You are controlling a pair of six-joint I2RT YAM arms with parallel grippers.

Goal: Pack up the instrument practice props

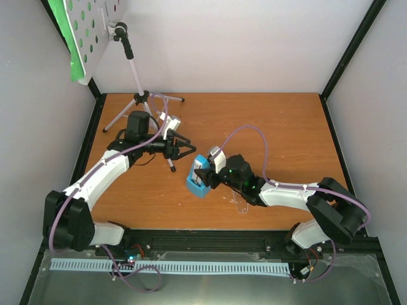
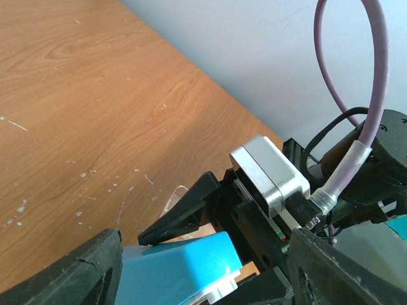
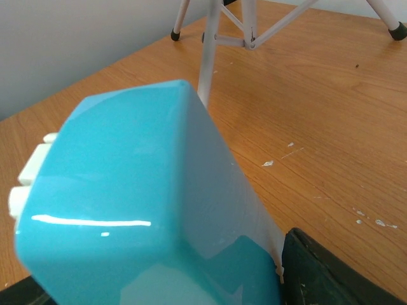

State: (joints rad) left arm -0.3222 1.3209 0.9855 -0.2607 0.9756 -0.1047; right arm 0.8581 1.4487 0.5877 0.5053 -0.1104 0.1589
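I have the right end effector (image 1: pixel 205 173) closed on the blue metronome (image 1: pixel 198 180), one jaw over the front face and the other on the back. In the right wrist view the blue body fills the frame, with a black finger (image 3: pixel 331 273) pressed against its lower right side. The metronome sits near the middle of the table (image 1: pixel 280 127), a little toward 6 o'clock. I cannot tell whether its base is on the wood or just clear of it. Gripping front to back makes sense to me: the pyramid is smooth and tapers, so a hold low on the body should slip less than one near the tip.

The left end effector (image 1: pixel 184 150) is spread wide and holds nothing. It hangs at about 10 o'clock from the metronome and points toward it. The left wrist view looks straight at the blue body and the other arm's fingers. I read that as standing ready to steady or receive the metronome, though that is only my guess.

The music stand (image 1: pixel 135 70) is upright at 11 o'clock on the table. One tripod foot reaches just beside the left arm's wrist, so I want to swing that arm carefully. Its perforated tray (image 1: pixel 102 28) carries a green page (image 1: pixel 68 38) on its left edge. I see no red page and no box to pack into.
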